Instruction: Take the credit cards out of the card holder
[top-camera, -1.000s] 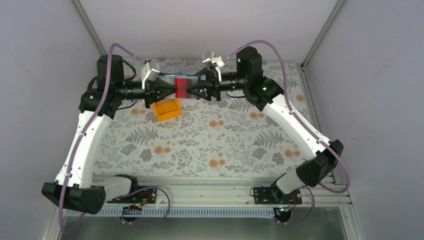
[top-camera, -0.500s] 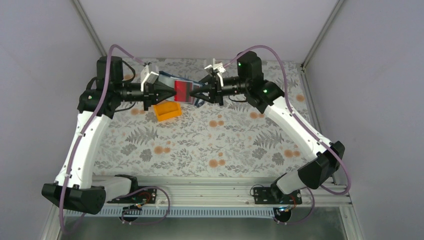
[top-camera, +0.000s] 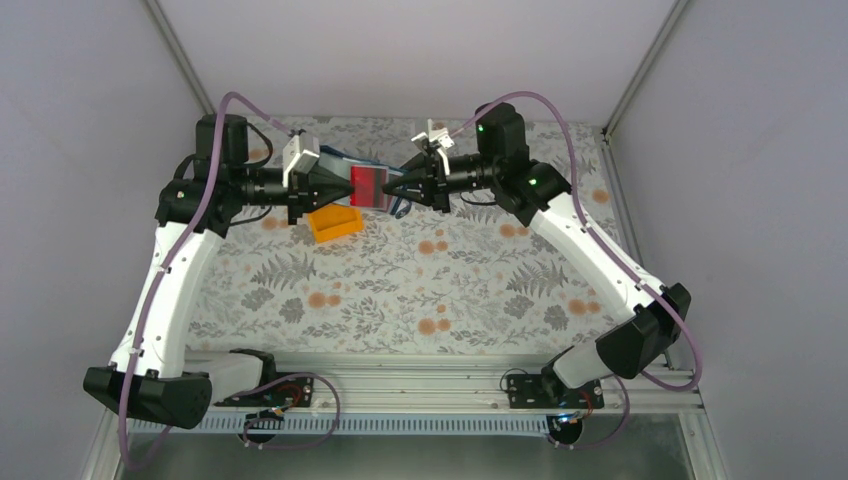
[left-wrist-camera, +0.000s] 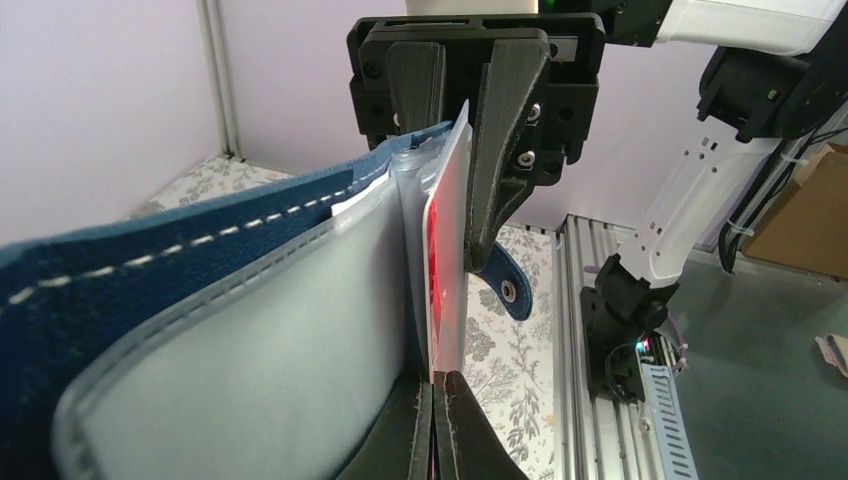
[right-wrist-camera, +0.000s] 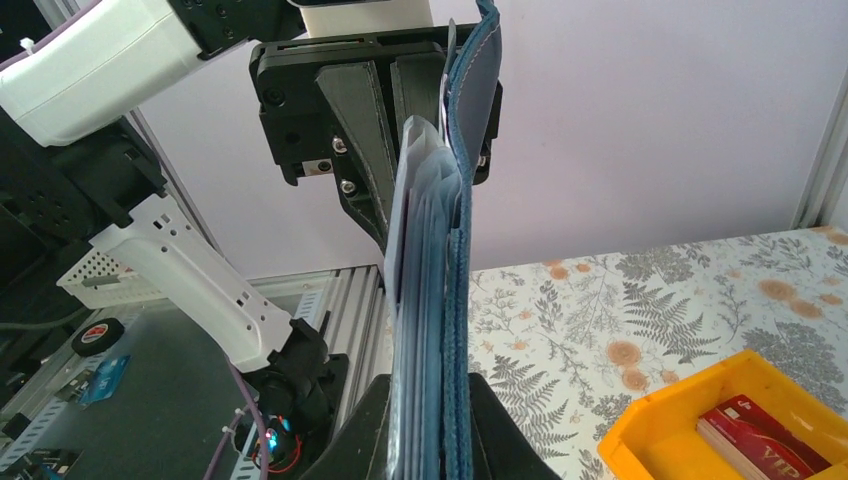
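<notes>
Blue card holder (left-wrist-camera: 200, 250): one; orange tray (right-wrist-camera: 680, 410): one; red credit card (top-camera: 370, 185) at the holder: one; red cards (right-wrist-camera: 765, 440) in the tray: number unclear.

L claw (left-wrist-camera: 434, 402) on red card (left-wrist-camera: 446, 235) edge beside blue wallet (left-wrist-camera: 150, 262)

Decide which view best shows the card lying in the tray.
Right wrist: the red card lies plainly inside the orange tray. Top view shows the tray, contents too small to tell; left wrist misses both.
</notes>
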